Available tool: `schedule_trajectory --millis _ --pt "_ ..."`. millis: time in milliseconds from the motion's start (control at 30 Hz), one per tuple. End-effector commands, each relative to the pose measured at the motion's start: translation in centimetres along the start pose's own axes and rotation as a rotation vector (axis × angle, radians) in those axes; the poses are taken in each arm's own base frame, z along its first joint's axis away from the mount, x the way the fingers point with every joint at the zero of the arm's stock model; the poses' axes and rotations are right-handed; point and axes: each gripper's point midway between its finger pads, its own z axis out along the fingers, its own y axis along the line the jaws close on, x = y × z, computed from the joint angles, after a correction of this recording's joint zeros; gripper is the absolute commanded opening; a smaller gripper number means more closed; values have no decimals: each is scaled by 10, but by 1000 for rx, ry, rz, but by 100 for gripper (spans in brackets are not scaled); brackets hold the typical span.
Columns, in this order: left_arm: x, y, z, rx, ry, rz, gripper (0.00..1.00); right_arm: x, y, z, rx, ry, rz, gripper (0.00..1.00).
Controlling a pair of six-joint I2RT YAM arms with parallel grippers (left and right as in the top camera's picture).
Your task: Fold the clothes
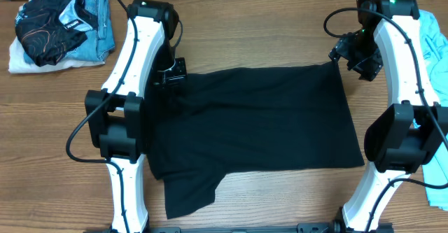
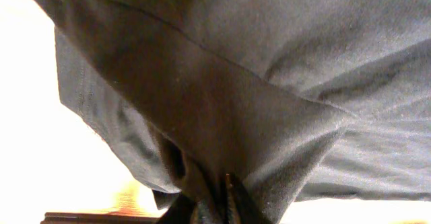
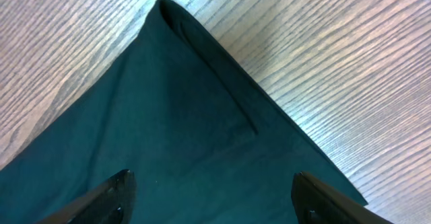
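The black T-shirt (image 1: 252,121) of the clothes lies spread flat on the wooden table, one sleeve pointing at the near edge. My left gripper (image 1: 170,74) is at its far left corner. In the left wrist view that gripper (image 2: 209,198) is shut on a bunched fold of the black cloth (image 2: 269,83), which hangs lifted from the table. My right gripper (image 1: 355,57) hovers over the far right corner. There the jaws (image 3: 212,187) stand wide open, with the folded corner of the shirt (image 3: 168,116) flat between and beyond the fingers (image 3: 111,198).
A pile of other garments (image 1: 59,26), black, blue and white, sits at the far left corner of the table (image 1: 252,44). A light blue T-shirt (image 1: 435,47) lies at the right edge, beside my right arm. Both arm bases stand at the near edge.
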Motion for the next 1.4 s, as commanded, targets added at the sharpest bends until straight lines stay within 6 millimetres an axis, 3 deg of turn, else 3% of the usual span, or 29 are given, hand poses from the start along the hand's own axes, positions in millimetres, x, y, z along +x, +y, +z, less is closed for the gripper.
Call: schedule_trajectory --millis 0,133,300,367,467,633,700,767,800,867,967,1167,1233,1367 --pt "14 -1 0 -27 12 40 14 1 -1 -6 -14 -6 3 78" --pt "24 5 16 -102 59 56 15 1 0 -7 -15 -7 3 78" --pt "28 34 29 -257 80 10 21 0 0 -7 -17 -9 4 81" --pt "25 43 28 -304 62 -11 29 0 0 -7 -17 -10 4 82" --pt "22 51 26 -334 50 -19 56 1 0 -7 -15 -6 4 82" --pt "20 52 24 -332 37 -49 56 7 9 -7 -68 27 -15 82" --pt "18 50 21 -327 21 -75 54 11 18 -8 -117 48 -69 75" --pt "14 48 17 -318 -3 -95 49 15 25 -9 -156 69 -101 60" --pt "12 46 13 -311 -18 -100 40 17 28 -10 -171 76 -119 46" --pt "11 43 5 -301 -49 -111 24 21 33 -10 -181 80 -154 30" --pt "11 35 -10 -275 -116 -108 23 26 41 -9 -182 74 -185 18" --pt "15 18 -27 -233 -196 -108 11 36 64 10 -185 47 -284 17" --pt "12 10 -25 -225 -211 -93 4 37 65 27 -170 40 -291 17" --pt "3 -6 -8 -187 -195 -54 4 42 62 53 -161 55 -288 14"
